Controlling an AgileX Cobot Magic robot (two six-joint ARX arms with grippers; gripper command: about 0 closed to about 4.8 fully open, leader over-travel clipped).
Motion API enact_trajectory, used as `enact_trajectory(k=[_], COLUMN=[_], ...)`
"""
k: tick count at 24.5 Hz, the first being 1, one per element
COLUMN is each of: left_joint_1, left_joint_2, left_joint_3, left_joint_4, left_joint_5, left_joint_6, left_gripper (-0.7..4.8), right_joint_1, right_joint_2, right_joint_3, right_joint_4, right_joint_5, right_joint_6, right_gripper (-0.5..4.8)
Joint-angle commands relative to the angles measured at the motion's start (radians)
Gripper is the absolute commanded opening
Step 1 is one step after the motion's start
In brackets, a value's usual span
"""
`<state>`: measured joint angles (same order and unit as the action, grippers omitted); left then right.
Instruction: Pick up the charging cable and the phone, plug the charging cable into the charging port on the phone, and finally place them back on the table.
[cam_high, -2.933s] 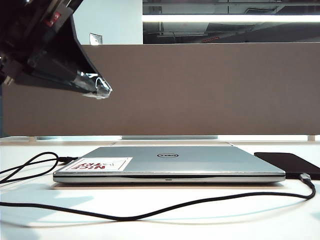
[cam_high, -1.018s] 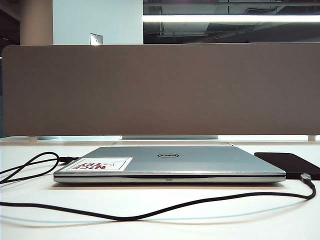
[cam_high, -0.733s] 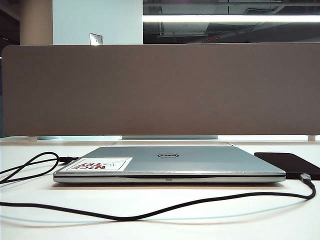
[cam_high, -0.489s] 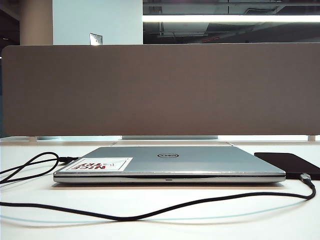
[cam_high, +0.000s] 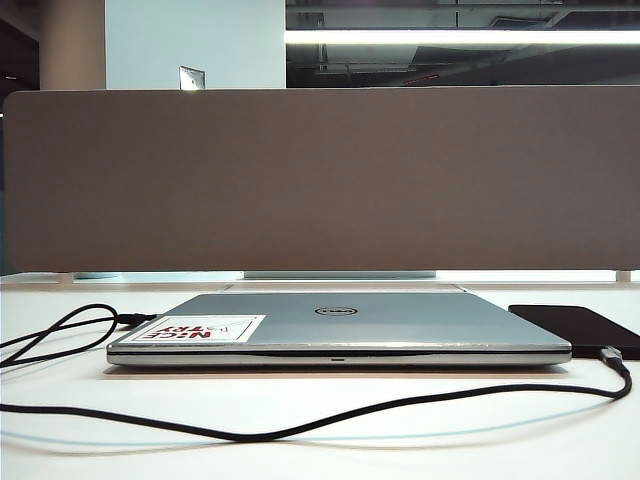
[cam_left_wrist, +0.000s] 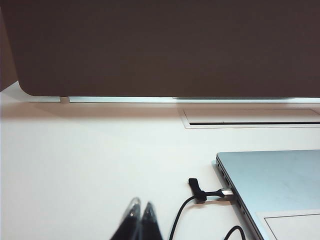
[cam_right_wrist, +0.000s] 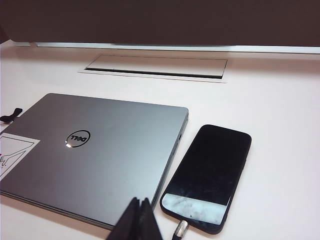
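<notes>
The task looked finished, or all but. The phone (cam_right_wrist: 207, 177) lay flat on the white table (cam_high: 400, 440), at the right, just beside the right edge of the closed silver Dell laptop (cam_high: 340, 325). The charging cable (cam_high: 300, 425) ran as a long black cord across the near part of the table, from the left edge to the right, then curled back to the phone's near end. Its pale metal connector (cam_right_wrist: 180, 229) sat against the middle of that end, at the charging port; it appeared plugged in, though how deep it sat could not be made out. Nothing was held, so what remained seemed at most the arms' retreat.

The left gripper (cam_left_wrist: 139, 220) hung above bare table to the left of the laptop, its fingers pressed together and empty, near the other black cord (cam_left_wrist: 207, 194) plugged into the laptop's left side. The right gripper (cam_right_wrist: 137, 220) hovered over the laptop's near right corner, close to the phone, its fingers likewise together on nothing. Neither gripper showed in the exterior view.

Against the earliest exterior frame, the dark arm and gripper that filled the upper left corner had gone from sight. The laptop and phone lay as before, and the cable's sweep was almost the same.
</notes>
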<state>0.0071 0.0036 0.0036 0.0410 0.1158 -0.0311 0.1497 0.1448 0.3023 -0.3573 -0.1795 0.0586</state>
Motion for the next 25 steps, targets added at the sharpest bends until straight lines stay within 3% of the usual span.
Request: enact_trajectory(k=[1, 13, 17, 22, 25], left_joint_1=[0.001, 0.001, 0.001, 0.001, 0.0], left_joint_2=[0.001, 0.001, 0.001, 0.001, 0.001], left_joint_3=[0.004, 0.004, 0.004, 0.004, 0.004], left_joint_4=[0.012, 0.013, 0.013, 0.014, 0.013], left_joint_5=[0.001, 0.001, 0.001, 0.001, 0.001], left_joint_6=[-0.003, -0.006, -0.006, -0.006, -0.006], left_gripper=[-0.06, -0.06, -0.06, -0.06, -0.06], right_joint_1=[-0.001, -0.001, -0.015, -0.036, -0.045], right_joint_2=[0.001, 0.001, -0.003, -0.042, -0.087], right_joint_3=[0.003, 0.003, -0.002, -0.062, -0.115], right_joint_4=[0.017, 0.017, 0.026, 0.149, 0.212], right_joint_5=[0.002, 0.002, 0.169, 0.272, 0.283], right_joint_6=[0.0, 0.001, 0.0, -0.003, -0.011], right_gripper=[-0.08, -0.08, -0.08, -0.08, -0.08])
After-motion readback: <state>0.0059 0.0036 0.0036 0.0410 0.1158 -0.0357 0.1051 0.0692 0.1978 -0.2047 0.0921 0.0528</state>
